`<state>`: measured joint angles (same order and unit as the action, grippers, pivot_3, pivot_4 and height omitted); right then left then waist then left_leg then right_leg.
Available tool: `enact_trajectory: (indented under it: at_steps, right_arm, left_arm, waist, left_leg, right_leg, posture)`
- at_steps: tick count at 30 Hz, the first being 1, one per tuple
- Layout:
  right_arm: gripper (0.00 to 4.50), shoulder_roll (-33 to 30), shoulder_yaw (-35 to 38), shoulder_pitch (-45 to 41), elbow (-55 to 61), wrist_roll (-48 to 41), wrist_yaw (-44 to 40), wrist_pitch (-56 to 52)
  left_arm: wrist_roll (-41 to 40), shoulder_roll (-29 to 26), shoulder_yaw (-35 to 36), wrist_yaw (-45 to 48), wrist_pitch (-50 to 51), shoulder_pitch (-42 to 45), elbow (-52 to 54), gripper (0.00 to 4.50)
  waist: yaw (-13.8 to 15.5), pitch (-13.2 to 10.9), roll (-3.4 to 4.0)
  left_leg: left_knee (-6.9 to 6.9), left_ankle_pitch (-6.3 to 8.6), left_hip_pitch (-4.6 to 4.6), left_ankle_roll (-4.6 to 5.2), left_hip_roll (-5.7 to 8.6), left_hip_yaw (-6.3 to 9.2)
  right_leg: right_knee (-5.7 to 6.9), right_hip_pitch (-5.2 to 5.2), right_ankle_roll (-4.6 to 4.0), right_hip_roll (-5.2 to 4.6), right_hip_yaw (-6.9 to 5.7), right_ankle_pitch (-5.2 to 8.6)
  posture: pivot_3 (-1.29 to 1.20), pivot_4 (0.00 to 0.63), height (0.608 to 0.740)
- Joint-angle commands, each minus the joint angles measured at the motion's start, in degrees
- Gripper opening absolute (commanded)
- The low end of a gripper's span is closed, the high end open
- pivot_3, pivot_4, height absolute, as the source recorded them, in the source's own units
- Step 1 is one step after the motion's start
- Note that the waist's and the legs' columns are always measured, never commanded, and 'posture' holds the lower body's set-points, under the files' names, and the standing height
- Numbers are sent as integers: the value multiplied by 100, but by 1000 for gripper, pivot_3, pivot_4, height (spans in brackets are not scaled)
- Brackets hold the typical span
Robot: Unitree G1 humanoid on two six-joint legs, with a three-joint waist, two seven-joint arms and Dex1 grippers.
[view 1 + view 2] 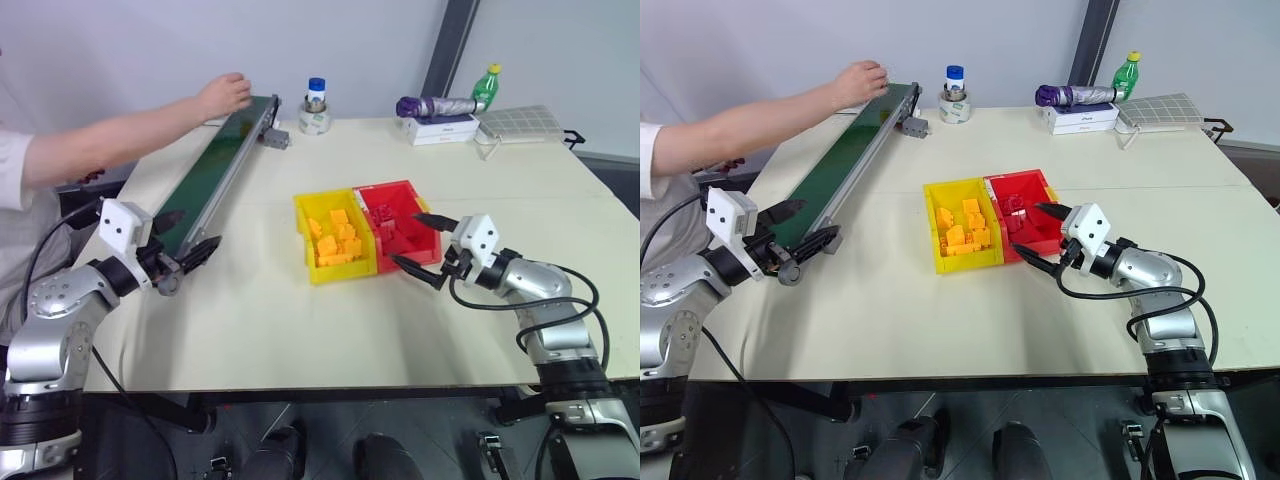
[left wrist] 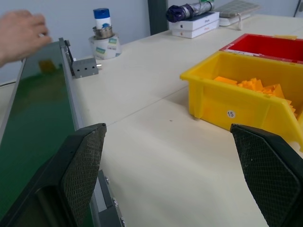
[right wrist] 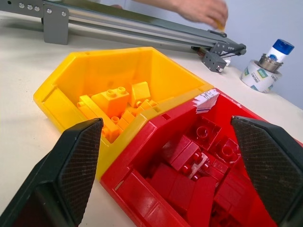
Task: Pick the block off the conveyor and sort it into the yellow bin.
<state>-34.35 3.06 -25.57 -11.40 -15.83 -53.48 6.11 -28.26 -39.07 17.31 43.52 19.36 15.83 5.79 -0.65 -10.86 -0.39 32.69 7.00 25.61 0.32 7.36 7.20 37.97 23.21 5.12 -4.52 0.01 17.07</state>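
Block (image 3: 218,23) in a person's hand (image 1: 222,95), far from left gripper (image 1: 190,257).

Your right gripper (image 3: 173,175) looks out over two bins set side by side and touching, its two black fingers (image 3: 61,177) spread wide apart with nothing between them. The yellow bin (image 3: 71,75) holds a loose heap of yellow-orange studded bricks (image 3: 116,101); the red bin (image 3: 142,198) just beside it is crowded with red bricks (image 3: 199,161), and a scrap of white paper (image 3: 206,100) sits at the rim where the bins meet. Beyond them the conveyor (image 3: 137,26) runs across the pale table (image 3: 19,52). A person's hand (image 3: 201,9) hovers at its far end, pinching something small and yellow-orange. A blue-capped bottle (image 3: 273,54) stands inside a tape roll (image 3: 258,76) nearby.
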Motion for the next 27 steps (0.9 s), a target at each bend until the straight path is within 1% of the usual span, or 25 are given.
enact_trajectory:
  at_steps: [1, 7, 11, 15, 18, 21, 22, 27]
  right_arm:
    - [4500, 8, 44, -60, 180, -19, -3, 58]
    - [4500, -8, 57, -50, 172, -16, -10, 62]
    - [4500, 5, 55, -67, 155, -16, -7, 64]
    - [4500, 16, 50, -69, 144, -21, -18, 76]
    - [4500, 12, 63, -81, 112, -29, -39, 93]
    - [4500, 20, 62, -99, 85, -32, -55, 104]
    - [4500, 28, 57, -102, 85, -31, -58, 108]
    - [4500, 59, 38, -131, 53, -26, -72, 128]
  left_arm:
    - [-133, 28, 213, -21, -141, 75, 132, 4431]
    - [30, 12, 203, -192, -185, -43, 258, 4431]
    - [23, 197, 310, -485, -257, -261, 496, 4431]
    - [348, 556, 605, -1362, -453, -483, 810, 4431]
    - [597, 833, 819, -1922, -609, -816, 1156, 4431]
    - [961, 1126, 941, -2589, -599, -1145, 1390, 4431]
    - [935, 1279, 975, -2775, -532, -1249, 1507, 4431]
    - [1083, 1858, 618, -3272, -273, -1766, 2084, 4431]
  waist:
    - [1, 0, 0]
    - [1, 0, 0]
    - [-2, 0, 0]
    - [1, 0, 0]
    - [-2, 0, 0]
    - [4, 0, 0]
    - [6, 0, 0]
    - [24, 0, -1]
  left_leg:
    - [0, 0, 0, 0, 0, 0]
    - [0, 0, 0, 0, 0, 0]
    - [0, 0, 0, 0, 0, 0]
    - [1, 0, 0, 0, -1, 0]
    - [2, 0, 0, 0, 0, -1]
    - [2, 0, -1, 0, 0, -3]
    - [2, 0, -1, 0, -1, -3]
    - [16, 0, -2, 1, 0, -2]
  right_leg:
    - [0, 0, 0, 0, 0, 0]
    - [0, 0, 0, 0, 0, 0]
    - [0, -1, 0, 0, 0, 0]
    - [0, -2, 0, 0, 0, 0]
    - [0, -7, 1, 0, 0, 0]
    - [0, -9, 1, -1, 1, 0]
    - [0, -8, 1, 0, 1, -1]
    - [0, -22, 2, 0, -1, -1]
  posture:
    - [0, 150, 740]
    - [0, 150, 740]
    - [0, 150, 740]
    - [0, 150, 740]
    - [0, 150, 740]
    - [0, 150, 740]
    - [0, 150, 740]
    - [0, 150, 740]
